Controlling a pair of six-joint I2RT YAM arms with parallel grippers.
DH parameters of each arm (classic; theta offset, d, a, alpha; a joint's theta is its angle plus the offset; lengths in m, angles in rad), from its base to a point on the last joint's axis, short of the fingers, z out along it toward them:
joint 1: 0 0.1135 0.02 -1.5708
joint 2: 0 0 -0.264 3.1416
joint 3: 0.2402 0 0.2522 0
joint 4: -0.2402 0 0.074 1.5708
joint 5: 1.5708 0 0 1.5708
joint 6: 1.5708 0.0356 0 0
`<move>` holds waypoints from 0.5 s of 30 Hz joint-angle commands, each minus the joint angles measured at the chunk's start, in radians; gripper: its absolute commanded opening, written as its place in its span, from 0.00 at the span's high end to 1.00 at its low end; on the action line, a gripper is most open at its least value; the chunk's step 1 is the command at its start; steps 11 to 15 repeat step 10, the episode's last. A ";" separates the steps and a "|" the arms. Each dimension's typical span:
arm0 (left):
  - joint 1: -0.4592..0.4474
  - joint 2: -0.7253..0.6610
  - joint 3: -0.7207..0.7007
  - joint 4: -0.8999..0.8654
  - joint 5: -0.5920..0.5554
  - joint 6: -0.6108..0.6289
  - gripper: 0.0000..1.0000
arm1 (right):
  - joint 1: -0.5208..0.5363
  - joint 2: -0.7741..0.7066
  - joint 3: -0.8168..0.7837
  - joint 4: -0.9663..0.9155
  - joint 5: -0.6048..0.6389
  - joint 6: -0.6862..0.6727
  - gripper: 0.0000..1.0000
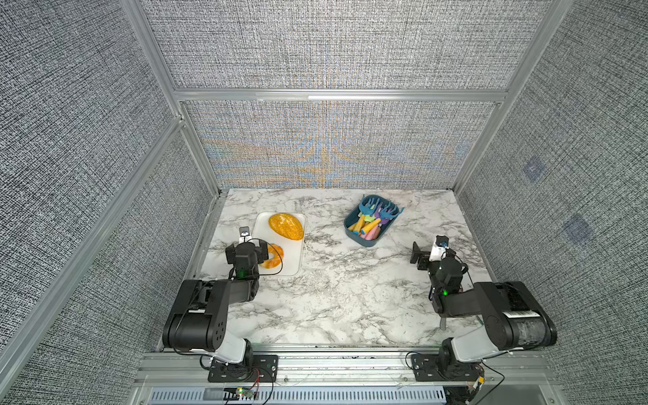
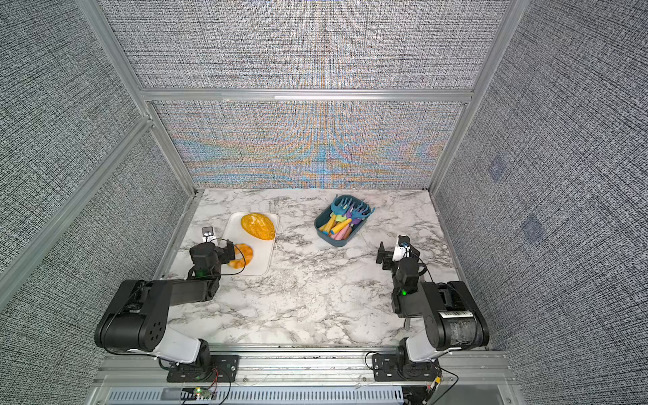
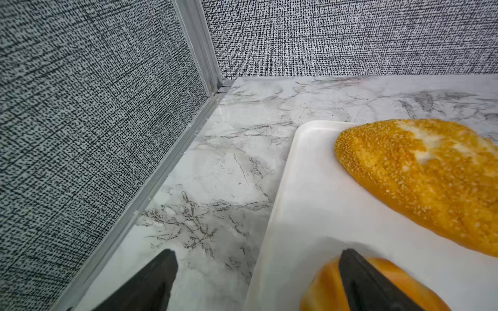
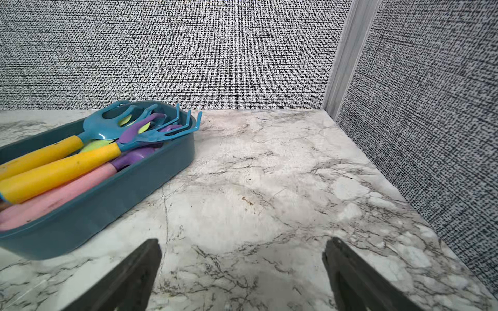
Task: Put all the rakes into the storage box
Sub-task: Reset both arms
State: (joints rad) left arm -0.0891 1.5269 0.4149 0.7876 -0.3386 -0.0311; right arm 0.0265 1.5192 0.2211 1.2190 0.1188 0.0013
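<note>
Both top views: dark teal rounded plastic storage box [image 1: 348, 226] right of centre. The blue-headed, yellow-handled plastic rake [image 1: 388, 211] lies inside on a diagonal, tines over the far rim. Right gripper [image 1: 419, 257] is nearer, at lower right of the box. Left wrist: left gripper [image 3: 258, 253] spread wide, empty, straddling the flat white tray [image 3: 310, 188] edge. Right wrist: right gripper spread, empty, with the box at frame left.

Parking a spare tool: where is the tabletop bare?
Bare: the wide middle of the marble tabletop, from the flat white tray to the teal plastic storage box. Crowded: the tray, holding a seeded golden loaf and orange bread ring; the box, packed with colourful toy garden tools.
</note>
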 commanded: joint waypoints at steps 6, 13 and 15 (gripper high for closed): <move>0.002 0.001 0.005 0.019 0.007 -0.006 0.01 | 0.000 -0.002 0.005 0.018 -0.005 -0.004 0.01; 0.001 -0.006 0.003 0.015 0.009 -0.005 0.01 | 0.000 -0.003 0.004 0.017 -0.005 -0.004 0.01; 0.001 -0.006 0.003 0.015 0.009 -0.005 0.01 | 0.000 -0.003 0.004 0.017 -0.005 -0.004 0.01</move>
